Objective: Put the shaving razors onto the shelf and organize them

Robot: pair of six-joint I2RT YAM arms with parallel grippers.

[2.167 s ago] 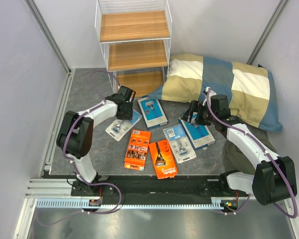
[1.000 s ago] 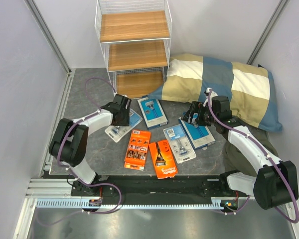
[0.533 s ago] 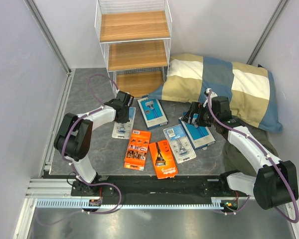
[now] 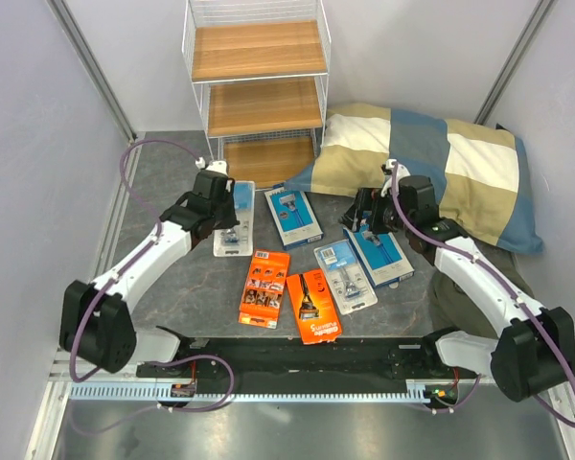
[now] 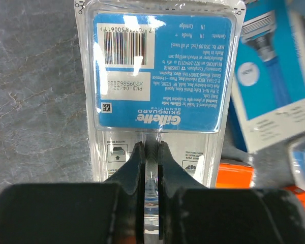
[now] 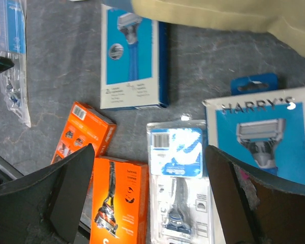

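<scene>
My left gripper (image 4: pixel 222 207) is shut on the lower edge of a clear blister razor pack with a blue top (image 4: pixel 234 218), held up at a tilt in front of the shelf (image 4: pixel 259 88); its fingers (image 5: pixel 137 157) pinch the plastic (image 5: pixel 160 76). My right gripper (image 4: pixel 368 218) is open and empty above a blue Harry's box (image 4: pixel 385 255). In the right wrist view it (image 6: pixel 150 150) hangs over the second blister pack (image 6: pixel 177 178), beside the Harry's box (image 6: pixel 264 137). On the mat lie a blue box (image 4: pixel 293 217), the second blister pack (image 4: pixel 345 276), an orange box (image 4: pixel 264 287) and an orange pack (image 4: pixel 312 307).
The white wire shelf with three wooden tiers stands at the back, all tiers bare. A blue-and-beige checked pillow (image 4: pixel 431 163) lies to its right, close behind the right gripper. Grey walls close in both sides; a metal rail (image 4: pixel 115 240) runs along the left.
My left gripper has closed on the blister pack, turned it lengthwise and carried it up-left toward the shelf as the arm stretched out. My right gripper has shifted slightly.
</scene>
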